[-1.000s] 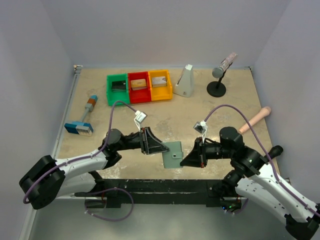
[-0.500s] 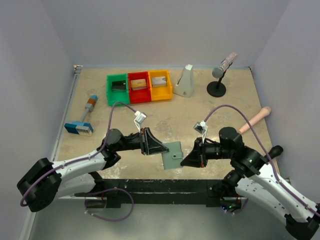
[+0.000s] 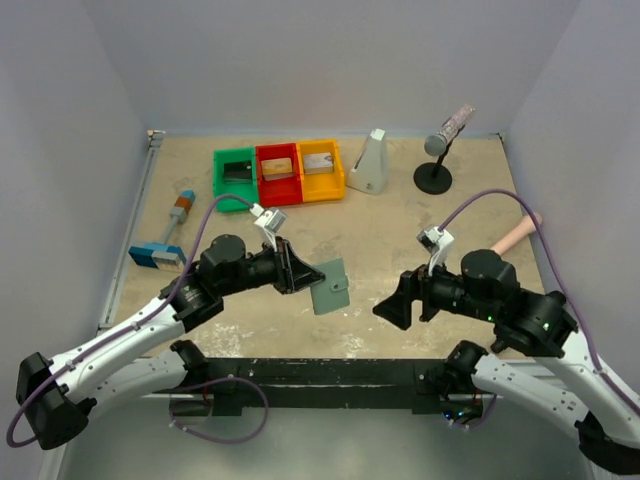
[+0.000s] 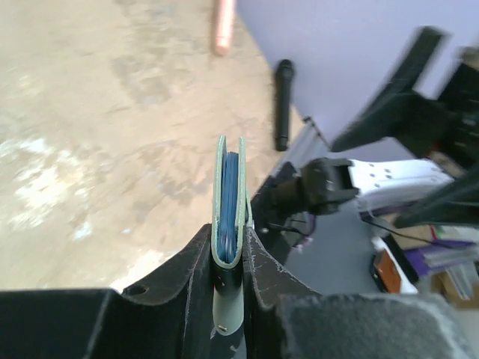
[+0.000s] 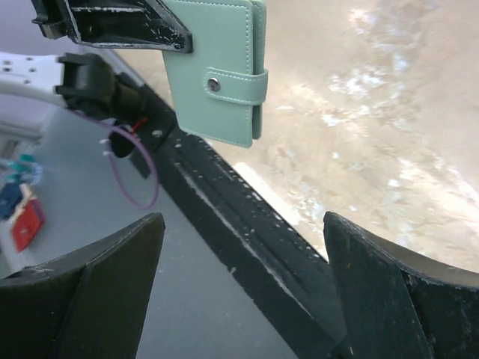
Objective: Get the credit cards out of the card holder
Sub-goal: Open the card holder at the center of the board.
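The left gripper [image 3: 308,282] has carried the wallet [image 3: 330,287] toward 11 o'clock in the top view. The wallet now hangs tilted and looks smaller there than it did a second ago. The left arm has swung with it, its wrist joint shifted toward 10 o'clock. The right gripper [image 3: 386,306], which sat just beside the wallet's 3 o'clock edge, has drawn back toward 3 o'clock — a clear gap now lies between them — and the right arm's wrist has moved the same way.
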Available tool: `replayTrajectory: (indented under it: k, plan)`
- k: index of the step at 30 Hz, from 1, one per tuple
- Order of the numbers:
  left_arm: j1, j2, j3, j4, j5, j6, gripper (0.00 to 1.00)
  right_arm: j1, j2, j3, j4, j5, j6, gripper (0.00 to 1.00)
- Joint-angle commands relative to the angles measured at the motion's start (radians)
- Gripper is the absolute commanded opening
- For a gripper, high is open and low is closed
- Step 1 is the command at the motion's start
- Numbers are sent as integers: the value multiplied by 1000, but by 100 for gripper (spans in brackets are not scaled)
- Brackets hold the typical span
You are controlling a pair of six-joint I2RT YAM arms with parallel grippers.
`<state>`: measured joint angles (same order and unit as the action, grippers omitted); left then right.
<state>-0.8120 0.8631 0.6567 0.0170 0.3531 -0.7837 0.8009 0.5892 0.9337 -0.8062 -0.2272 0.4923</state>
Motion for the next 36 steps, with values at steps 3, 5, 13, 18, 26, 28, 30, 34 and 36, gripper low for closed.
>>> replayTrajectory:
  k: [3,5,13,18,26,28,30,34,36]
  plan:
    - [-70,11,135,-391,-412,11,0,268,222,241,-221,657,43,90]
    - [-94,36,196,-487,-494,-20,0,351,349,330,-327,875,103,90]
    - [-164,88,310,-625,-626,-75,0,469,607,527,-432,1089,255,99]
    - [-167,108,346,-638,-602,-132,0,471,543,389,-144,1017,238,99]
    - [-174,169,394,-643,-530,-247,0,474,580,381,-11,883,165,99]
    - [-174,175,411,-660,-510,-264,0,492,592,390,-31,871,134,95]
    - [-174,186,429,-690,-496,-282,0,506,574,355,28,855,77,90]
    - [-174,194,445,-715,-467,-316,0,509,592,350,41,835,54,77]
    - [-174,194,446,-713,-453,-333,0,514,619,366,24,822,60,73]
